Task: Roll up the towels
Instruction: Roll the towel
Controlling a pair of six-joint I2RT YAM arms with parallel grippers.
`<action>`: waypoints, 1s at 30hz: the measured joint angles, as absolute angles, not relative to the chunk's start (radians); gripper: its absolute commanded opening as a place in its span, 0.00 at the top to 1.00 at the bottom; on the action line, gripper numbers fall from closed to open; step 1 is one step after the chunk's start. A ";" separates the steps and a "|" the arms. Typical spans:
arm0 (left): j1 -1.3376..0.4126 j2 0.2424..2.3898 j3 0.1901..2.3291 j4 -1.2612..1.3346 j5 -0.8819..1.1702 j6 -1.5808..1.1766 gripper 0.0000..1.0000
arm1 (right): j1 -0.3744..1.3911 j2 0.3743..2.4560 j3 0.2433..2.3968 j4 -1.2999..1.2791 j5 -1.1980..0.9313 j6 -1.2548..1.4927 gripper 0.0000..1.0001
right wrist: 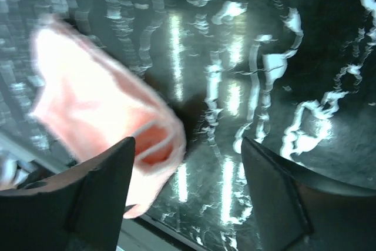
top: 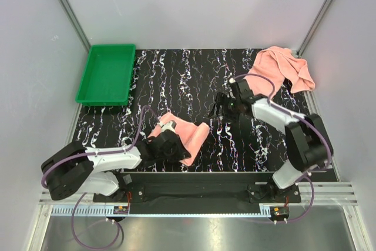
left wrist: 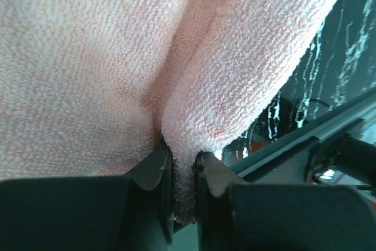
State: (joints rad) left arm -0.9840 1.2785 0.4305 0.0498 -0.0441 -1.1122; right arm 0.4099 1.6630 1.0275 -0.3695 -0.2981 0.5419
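Two pink towels, green tray

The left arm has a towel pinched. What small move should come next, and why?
Probably bring the right jaws across to the free edge of the near towel. The left jaws are shut on a fold of it, while the right jaws stand open over bare mat beside it, holding nothing. One grip alone likely cannot roll it evenly.

Left gripper sits low near its base, jaws pinched nearly together; right gripper tilts downward, jaws spread wide.
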 measured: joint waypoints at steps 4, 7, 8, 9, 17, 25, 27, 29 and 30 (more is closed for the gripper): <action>-0.938 1.276 0.395 0.104 0.021 -1.153 1.00 | 0.408 1.512 0.892 -0.207 -0.360 0.589 0.16; -0.900 1.276 0.369 0.147 0.070 -1.185 1.00 | 0.407 1.482 0.807 -0.039 -0.436 0.634 0.16; -0.888 1.276 0.358 0.164 0.085 -1.199 1.00 | 0.407 1.485 0.771 0.019 -0.464 0.654 0.16; -0.878 1.277 0.345 0.185 0.102 -1.211 1.00 | 0.407 1.491 0.730 0.081 -0.491 0.671 0.16; -0.823 1.340 0.294 0.343 0.216 -1.294 1.00 | 0.474 1.599 0.538 0.380 -0.593 0.799 0.15; -0.801 1.362 0.280 0.392 0.257 -1.330 1.00 | 0.564 1.704 0.529 0.614 -0.601 0.867 0.16; -0.793 1.370 0.274 0.410 0.269 -1.337 1.00 | 0.571 1.736 0.529 0.673 -0.607 0.884 0.19; -0.789 1.377 0.270 0.423 0.280 -1.342 1.00 | 0.577 1.768 0.530 0.729 -0.613 0.901 0.23; -0.788 1.380 0.268 0.430 0.283 -1.345 1.00 | 0.578 1.784 0.530 0.755 -0.615 0.911 0.25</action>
